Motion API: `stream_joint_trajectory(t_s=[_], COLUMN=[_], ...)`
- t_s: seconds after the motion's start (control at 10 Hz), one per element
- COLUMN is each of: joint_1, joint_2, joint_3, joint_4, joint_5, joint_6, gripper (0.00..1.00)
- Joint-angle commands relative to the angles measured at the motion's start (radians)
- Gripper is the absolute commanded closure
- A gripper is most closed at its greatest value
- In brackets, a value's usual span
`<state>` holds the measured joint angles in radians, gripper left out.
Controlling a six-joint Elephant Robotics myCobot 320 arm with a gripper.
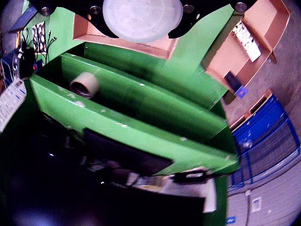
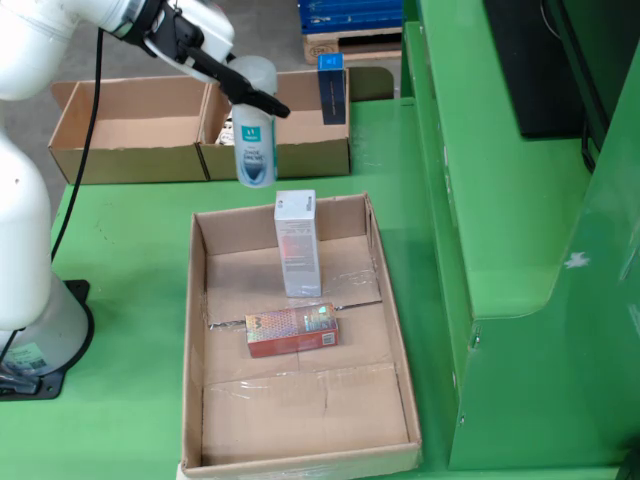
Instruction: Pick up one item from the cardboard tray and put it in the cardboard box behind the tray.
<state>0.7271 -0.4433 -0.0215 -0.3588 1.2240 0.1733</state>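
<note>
In the standing view the gripper [image 2: 245, 95] is clamped on a clear plastic bottle [image 2: 255, 140] with a teal-marked label, held off the tabletop [image 2: 130, 300] and hanging in front of the near wall of the right-hand cardboard box [image 2: 300, 150]. That box sits behind the cardboard tray [image 2: 195, 340], and the bottle is above the gap between them, nearer the box. A second open box [image 2: 120, 130] stands just left of the first. In the tray, a white carton [image 2: 297, 245] stands upright near the back wall, and a red-brown carton [image 2: 292, 330] lies flat in front of it. The view from the gripper shows the bottle's round pale end [image 1: 141, 16] filling the top edge.
</note>
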Motion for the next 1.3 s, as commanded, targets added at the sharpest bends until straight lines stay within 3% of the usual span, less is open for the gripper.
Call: stream_joint_trajectory(t_s=[0.0,0.2,0.4,0.6,0.7,0.8,0.9,1.0,1.1,1.2], joint_1=[0.373,0.556,0.669,0.735,0.742,0.742,0.746,0.746,0.818,0.818], joint_2=[0.306,0.371,0.354,0.185,0.0,0.0,-0.095,-0.095,-0.284,-0.284], joint_3=[-0.406,-0.482,-0.504,-0.253,0.021,0.021,0.021,0.021,0.021,0.021], joint_4=[0.014,-0.037,-0.06,-0.197,-0.263,-0.263,-0.08,-0.08,0.317,0.317], joint_5=[-0.05,-0.106,-0.096,-0.097,-0.088,-0.088,-0.092,-0.092,-0.158,-0.158], joint_6=[0.037,0.078,0.037,0.024,-0.024,-0.024,-0.109,-0.109,-0.24,-0.24], gripper=[1.0,1.0,1.0,1.0,1.0,1.0,1.0,1.0,1.0,1.0])
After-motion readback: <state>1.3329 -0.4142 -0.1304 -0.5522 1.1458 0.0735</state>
